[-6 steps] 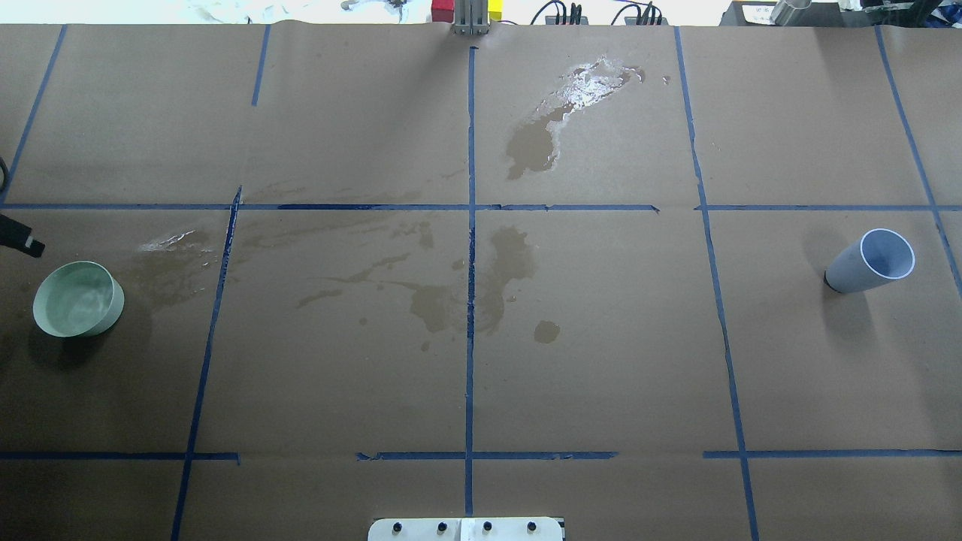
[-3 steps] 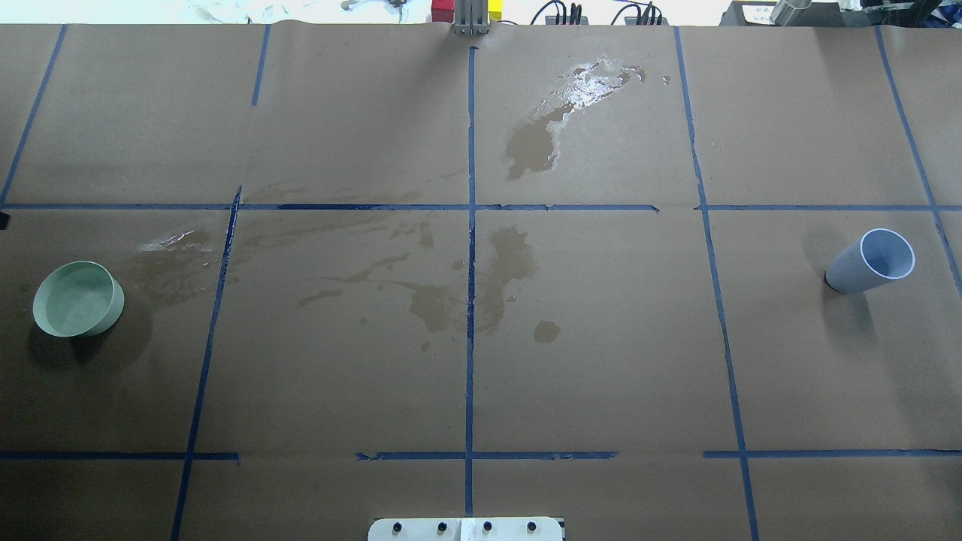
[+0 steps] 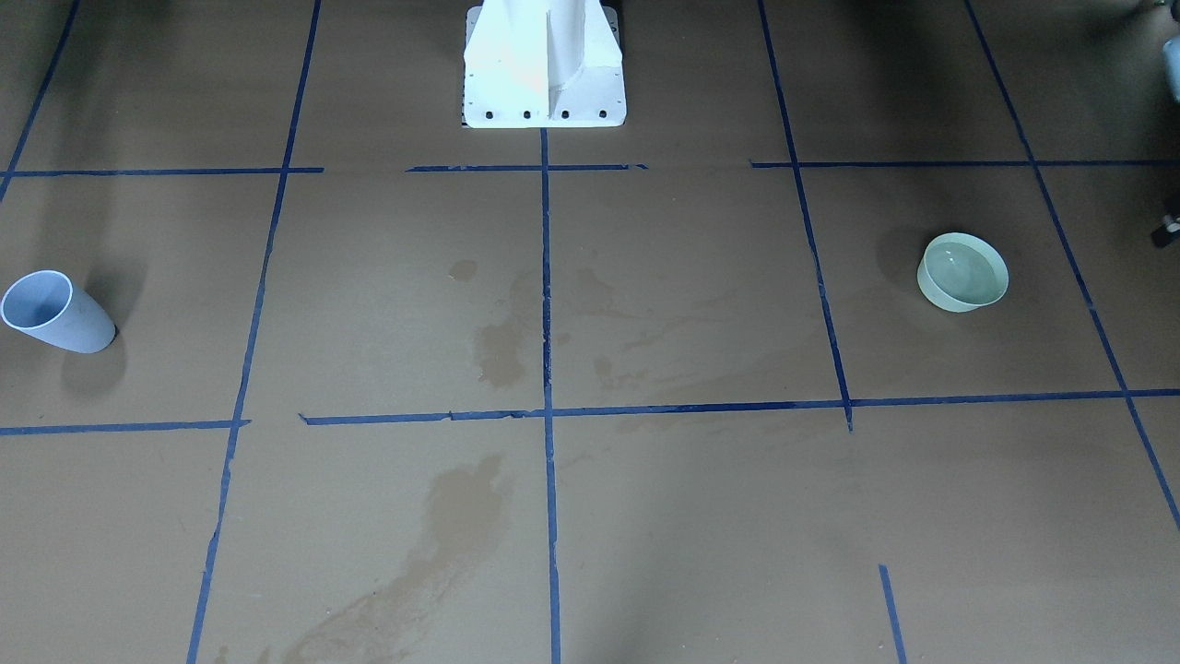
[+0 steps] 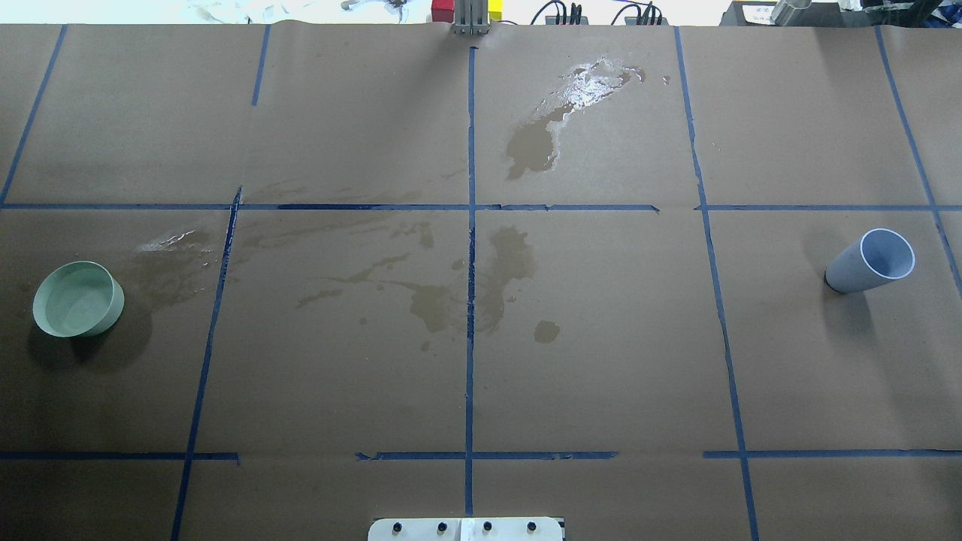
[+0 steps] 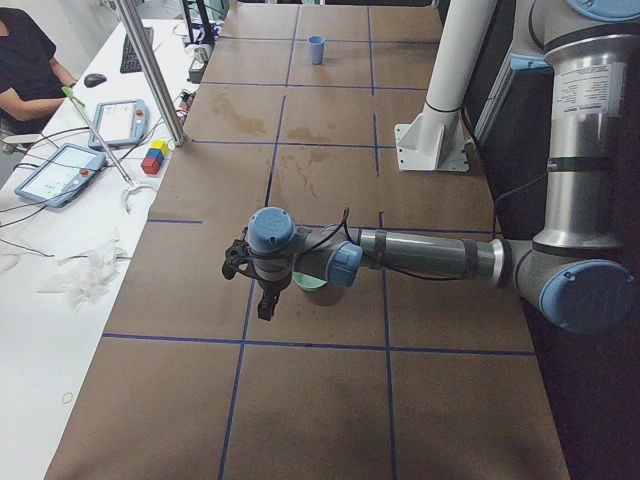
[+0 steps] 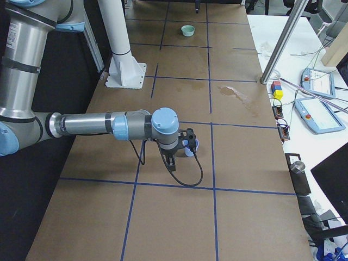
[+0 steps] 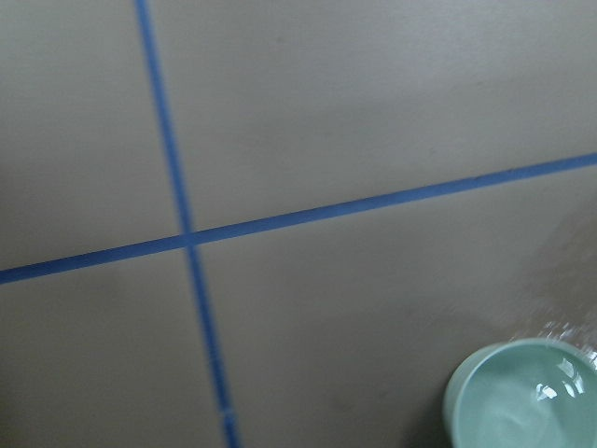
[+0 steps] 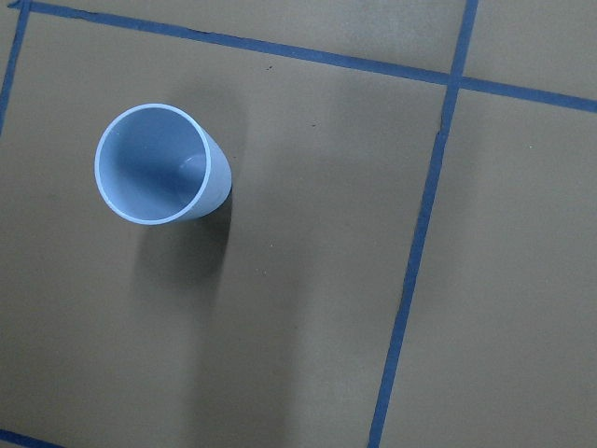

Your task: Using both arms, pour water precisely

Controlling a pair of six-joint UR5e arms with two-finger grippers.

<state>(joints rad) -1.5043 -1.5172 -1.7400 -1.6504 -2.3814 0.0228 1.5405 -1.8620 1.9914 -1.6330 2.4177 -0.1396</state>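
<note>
The left hand (image 5: 263, 310) hangs with its fingers pointing down at the end of the left arm (image 5: 430, 255), over the end of the table (image 4: 601, 361) on the robot's left. Only the side camera shows it, and it is wide open. Near it, but apart from it, the green bowl (image 4: 114, 308) stands close to that same table edge, and the water (image 4: 71, 299) lies in it with a pale shimmer. The right hand (image 6: 171, 166) hangs likewise from the right arm (image 6: 87, 124) over the opposite end of the table, and it is also wide open. The blue cup (image 4: 845, 272) stands upright near it, close to the right edge, and nothing touches it. Between the two vessels the table carries dark wet stains (image 4: 443, 304) around its middle, and a glossy puddle (image 4: 594, 81) lies toward the far edge. Blue tape lines (image 4: 470, 376) divide the surface into squares.
</note>
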